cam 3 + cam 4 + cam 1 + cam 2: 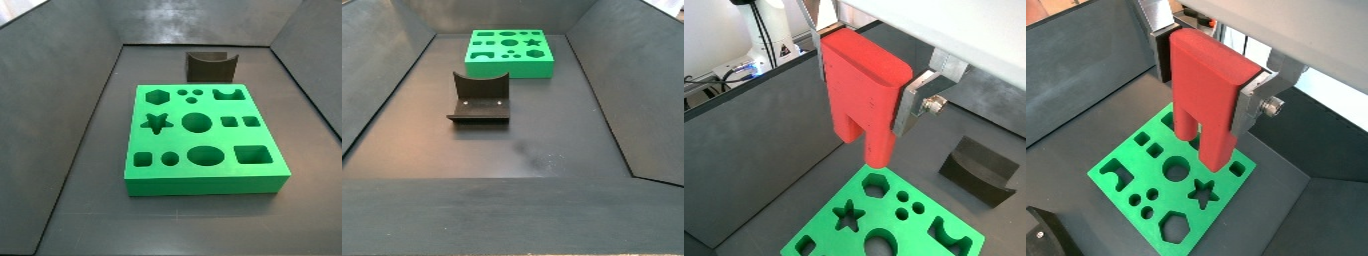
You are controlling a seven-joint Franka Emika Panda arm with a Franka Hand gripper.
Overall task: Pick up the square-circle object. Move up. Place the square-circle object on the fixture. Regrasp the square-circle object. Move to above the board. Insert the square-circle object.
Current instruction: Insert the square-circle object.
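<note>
- The small red plastic square-circle object [865, 90], a blocky part joined to two narrower legs, is clamped in the two-finger gripper [1213, 85], in both wrist views.
- The gripper's flat silver finger plates [1256, 98] grip the blocky upper part; the legs point down, free.
- Object hangs well above the large bright green board [885, 215] with shaped cut-outs; not touching it.
- Both side views show neither gripper nor object.
- The dark notched fixture [210, 65] stands empty just beyond the board.
- Judgement: rigid, light, smooth plastic; may slip or tilt if gripped off-centre. Hold the flat faces of the square part, leaving the legs clear for insertion.
</note>
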